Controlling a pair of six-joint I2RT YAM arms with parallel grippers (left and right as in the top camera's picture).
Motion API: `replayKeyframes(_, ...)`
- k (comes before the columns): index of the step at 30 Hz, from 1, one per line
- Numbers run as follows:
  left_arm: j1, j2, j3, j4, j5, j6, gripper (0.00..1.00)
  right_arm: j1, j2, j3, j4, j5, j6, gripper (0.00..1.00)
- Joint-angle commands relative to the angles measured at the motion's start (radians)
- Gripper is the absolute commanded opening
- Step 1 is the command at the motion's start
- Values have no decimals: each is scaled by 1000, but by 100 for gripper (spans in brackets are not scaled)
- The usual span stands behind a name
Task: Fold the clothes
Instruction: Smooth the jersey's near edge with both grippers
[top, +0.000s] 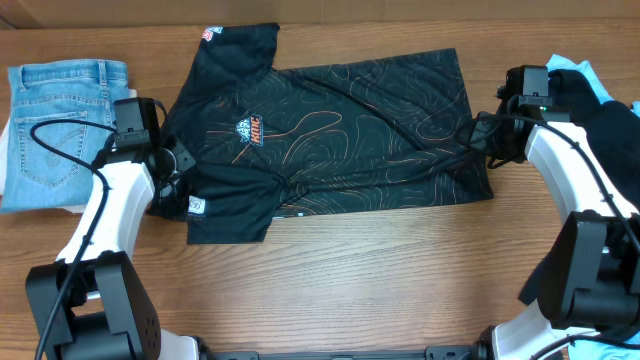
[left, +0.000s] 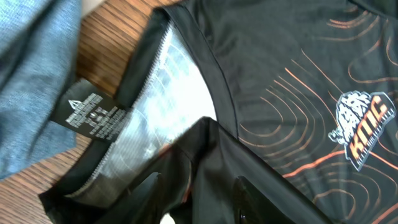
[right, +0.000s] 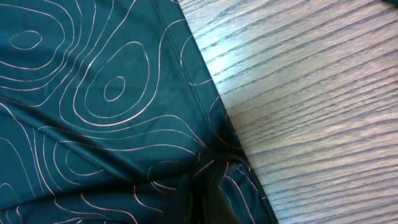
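The widest open stretch of desk (top: 360, 285) lies along the near edge in front of the jersey (top: 350, 120), between the left arm (top: 100, 215) and right arm (top: 575, 175), and a narrow bare strip runs behind the jersey at the far edge. Folded jeans (top: 55, 115) block the left side just beside the left arm, and a pile of black and light-blue garments (top: 605, 105) crowds the right edge beside the right arm.

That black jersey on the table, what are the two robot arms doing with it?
They are folding it. The jersey lies spread on the table. The left hand is at its collar end; whether it grips the cloth is unclear. The right hand is pinched shut on the opposite hem. Folded jeans lie beside the jersey, on the left arm's side.
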Motion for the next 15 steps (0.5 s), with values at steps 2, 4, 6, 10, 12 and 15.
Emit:
replayKeyframes(2,-2,50,-5,-16,43,6,41,-4,0,-4,-7,-8,-5,4)
replayKeyframes(4,-2,71,-5,-18,68,11,40,-4,0,-4,-11,-9,-4,4)
replayKeyframes(6,-2,95,-5,-18,110,23,39,-4,0,-4,-15,-8,-4,4)
replayKeyframes(10,-2,132,-5,-17,141,28,38,-4,0,-4,-22,-8,-4,4)
replayKeyframes(12,-2,146,-5,-17,140,28,38,-4,0,-4,-25,-8,-4,4)
replayKeyframes(15,-2,164,-5,-17,141,29,38,-4,0,-4,-34,-8,-4,4)
